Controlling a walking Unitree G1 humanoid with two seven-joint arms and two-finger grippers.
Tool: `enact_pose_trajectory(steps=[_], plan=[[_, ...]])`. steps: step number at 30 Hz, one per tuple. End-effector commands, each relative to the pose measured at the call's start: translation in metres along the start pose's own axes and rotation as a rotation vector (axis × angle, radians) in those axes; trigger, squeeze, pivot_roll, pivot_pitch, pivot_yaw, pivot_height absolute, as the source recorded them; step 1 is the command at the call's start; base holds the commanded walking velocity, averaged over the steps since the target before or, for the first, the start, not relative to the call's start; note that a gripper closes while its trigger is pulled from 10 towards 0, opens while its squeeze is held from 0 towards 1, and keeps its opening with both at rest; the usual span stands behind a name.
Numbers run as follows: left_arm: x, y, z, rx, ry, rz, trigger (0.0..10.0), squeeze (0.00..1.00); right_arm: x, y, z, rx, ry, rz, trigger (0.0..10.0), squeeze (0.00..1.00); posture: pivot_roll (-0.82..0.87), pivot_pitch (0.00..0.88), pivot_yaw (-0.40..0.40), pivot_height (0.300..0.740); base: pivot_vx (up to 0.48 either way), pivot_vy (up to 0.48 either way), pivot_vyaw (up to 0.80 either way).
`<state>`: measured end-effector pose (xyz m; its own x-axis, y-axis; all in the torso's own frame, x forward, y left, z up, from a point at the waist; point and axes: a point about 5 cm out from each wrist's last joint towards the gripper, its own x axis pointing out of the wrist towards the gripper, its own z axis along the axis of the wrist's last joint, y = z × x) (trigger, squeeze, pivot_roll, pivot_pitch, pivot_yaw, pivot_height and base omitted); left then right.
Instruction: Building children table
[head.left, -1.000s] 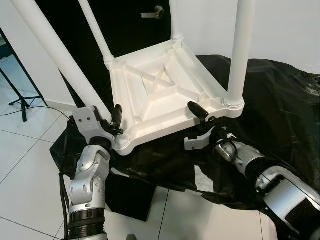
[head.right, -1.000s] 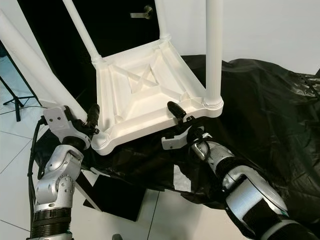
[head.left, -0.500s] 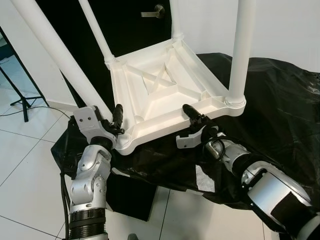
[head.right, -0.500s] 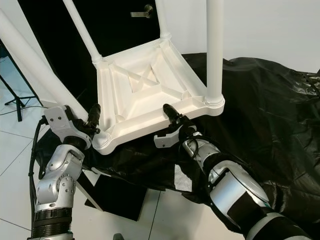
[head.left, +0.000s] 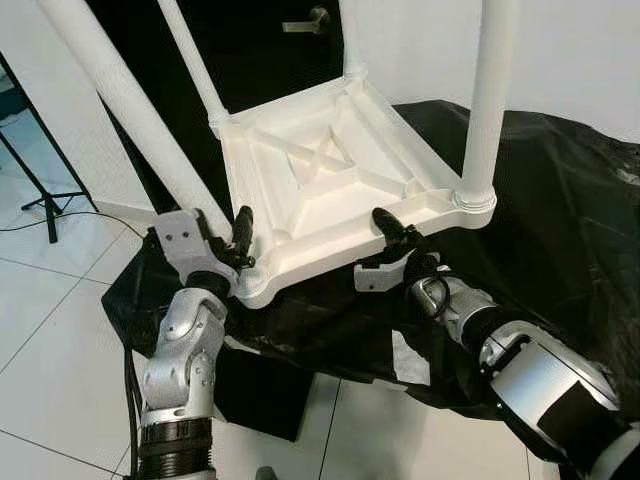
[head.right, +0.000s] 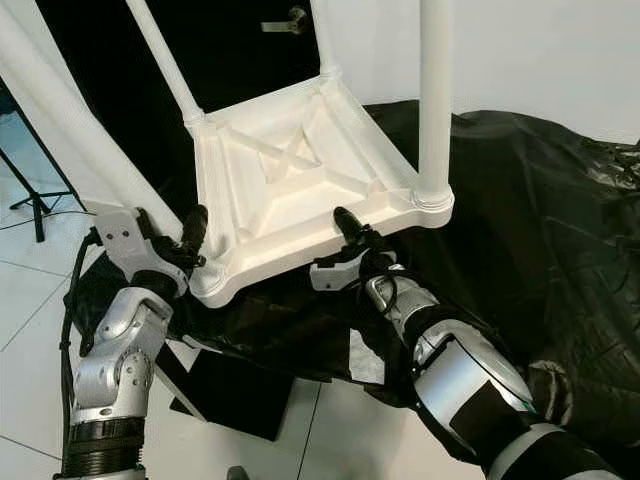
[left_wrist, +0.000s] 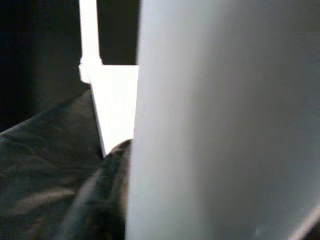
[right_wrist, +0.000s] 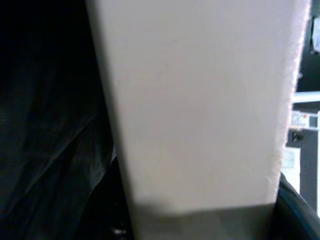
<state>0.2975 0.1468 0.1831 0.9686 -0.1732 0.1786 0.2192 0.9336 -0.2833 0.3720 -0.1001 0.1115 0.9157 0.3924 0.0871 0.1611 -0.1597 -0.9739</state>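
Note:
A white children's table (head.left: 320, 190) lies upside down on a black plastic sheet (head.left: 560, 220), its four legs pointing up. My left gripper (head.left: 232, 245) is at the near-left corner, shut around the base of the thick leg (head.left: 130, 110); that leg (left_wrist: 220, 120) looms close in the left wrist view. My right gripper (head.left: 385, 250) is shut on the table's near rim (head.right: 300, 255), one black finger on the inside and the other jaw beneath. The rim (right_wrist: 200, 100) lies right in front of the right wrist camera. The near edge is tilted up off the sheet.
A dark door with a handle (head.left: 305, 22) stands behind the table. A black tripod foot (head.left: 40, 200) rests on the white tiles at the left. A black box (head.left: 260, 390) sits under the sheet's near edge. The crumpled sheet spreads far to the right.
My right gripper turned a little on the near rim. The table's near edge and my left gripper have risen a little, tilting the table more.

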Motion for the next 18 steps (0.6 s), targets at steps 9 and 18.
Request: enact_pose_trajectory(steps=[9, 18], plan=[[-0.03, -0.005, -0.005, 0.064, 0.203, -0.366, 10.0, 0.0, 0.005, -0.007, -0.003, 0.045, 0.092, -0.022, 0.0, 0.0, 0.01, 0.0, -0.005, 0.74, 0.0, 0.0, 0.0], [-0.065, 0.0, 0.053, 0.05, 0.16, -0.614, 10.0, 0.0, 0.009, -0.013, -0.004, 0.157, 0.171, -0.06, 0.0, 0.0, 0.02, 0.0, -0.032, 0.74, 0.0, 0.0, 0.0]])
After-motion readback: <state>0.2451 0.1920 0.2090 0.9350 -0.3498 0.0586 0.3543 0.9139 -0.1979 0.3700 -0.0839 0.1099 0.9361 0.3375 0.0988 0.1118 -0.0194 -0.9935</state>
